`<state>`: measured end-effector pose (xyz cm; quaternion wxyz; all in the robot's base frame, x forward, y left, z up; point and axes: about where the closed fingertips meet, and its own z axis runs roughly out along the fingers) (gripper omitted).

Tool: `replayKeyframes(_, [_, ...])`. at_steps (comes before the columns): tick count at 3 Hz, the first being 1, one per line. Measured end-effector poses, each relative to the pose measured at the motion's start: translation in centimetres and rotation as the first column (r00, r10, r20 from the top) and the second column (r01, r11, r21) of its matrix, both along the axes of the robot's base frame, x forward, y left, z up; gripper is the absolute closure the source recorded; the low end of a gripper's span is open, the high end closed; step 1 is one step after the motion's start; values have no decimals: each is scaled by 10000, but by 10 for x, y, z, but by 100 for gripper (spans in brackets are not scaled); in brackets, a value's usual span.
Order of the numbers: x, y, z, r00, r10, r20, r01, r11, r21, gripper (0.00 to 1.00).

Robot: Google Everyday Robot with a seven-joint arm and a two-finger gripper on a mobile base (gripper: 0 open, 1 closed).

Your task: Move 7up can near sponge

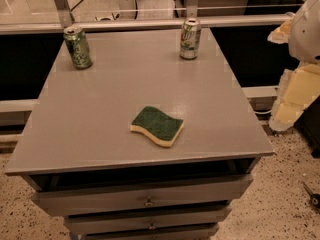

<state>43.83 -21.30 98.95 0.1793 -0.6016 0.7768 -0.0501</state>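
We see the 7up can [190,39] upper centre, the sponge [157,125] mid-frame on the table [100,114], our gripper [289,106] at right edge.

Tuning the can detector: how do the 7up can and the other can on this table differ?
The 7up can is pale silver-white with green lettering; the green can is darker, patterned green all over. The 7up can stands back right on the table; the green can stands back left. Both are upright, silver-topped and apart from the sponge. The gripper is off the table's right edge, touching neither.
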Motion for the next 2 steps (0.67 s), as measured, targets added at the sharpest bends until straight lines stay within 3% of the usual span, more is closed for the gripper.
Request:
replayKeyframes(1, [0,0,0,10000,0,2,0,10000,0,0])
replayKeyframes(2, [20,0,-7,9997,-18,261,11,9997,260,0])
